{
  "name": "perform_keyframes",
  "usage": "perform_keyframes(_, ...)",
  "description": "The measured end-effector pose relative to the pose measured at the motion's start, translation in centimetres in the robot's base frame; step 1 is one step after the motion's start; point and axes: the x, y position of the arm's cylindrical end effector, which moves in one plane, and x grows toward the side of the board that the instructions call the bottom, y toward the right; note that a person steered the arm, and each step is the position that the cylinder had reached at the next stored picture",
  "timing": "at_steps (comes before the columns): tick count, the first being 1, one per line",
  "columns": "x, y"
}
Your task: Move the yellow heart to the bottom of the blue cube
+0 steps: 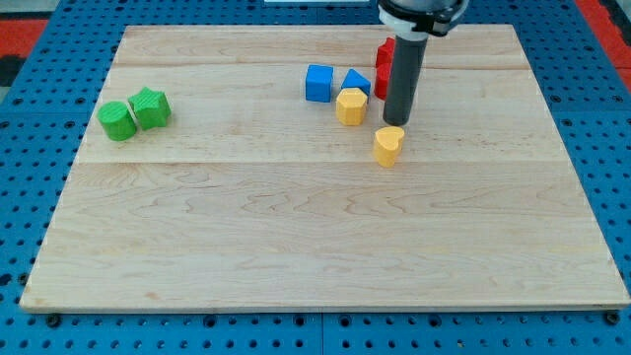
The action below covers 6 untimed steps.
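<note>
Upper right of centre: my tip [396,123] sits on the wooden board [296,247], rod coming straight down from the top edge of the frame. It's a bare rod, so nothing opens or closes and it has hold of nothing; it can only shove.

Just below the tip, touching or nearly so, is the yellow heart [388,145]. Tip on the heart's upper side, slightly to its right, reads as a setup for a push down and to the view's left. That's a guess from the geometry.

Up and left of the tip: yellow hexagon-like block [351,106], close to the rod. Behind it the blue triangular block [357,81], then the blue cube [318,83] further left, the three near each other. A red block [384,67] is partly hidden behind the rod; shape unclear.

Target spot is the bare board just under the blue cube. The heart is to the lower right of the cube, and the yellow hexagon sits close to that route, so I'd expect the heart has to go left below it, then up.

Far left: green cylinder [116,120] and green star-like block [150,107], touching, well clear of the job.

No containers anywhere on the board.
</note>
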Motion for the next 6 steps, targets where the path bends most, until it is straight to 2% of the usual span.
perform_keyframes(1, -1.5, -6.8)
perform_keyframes(3, 0.1, -20.9)
perform_keyframes(4, -0.2, -21.1)
perform_keyframes(6, 0.5, 4.8)
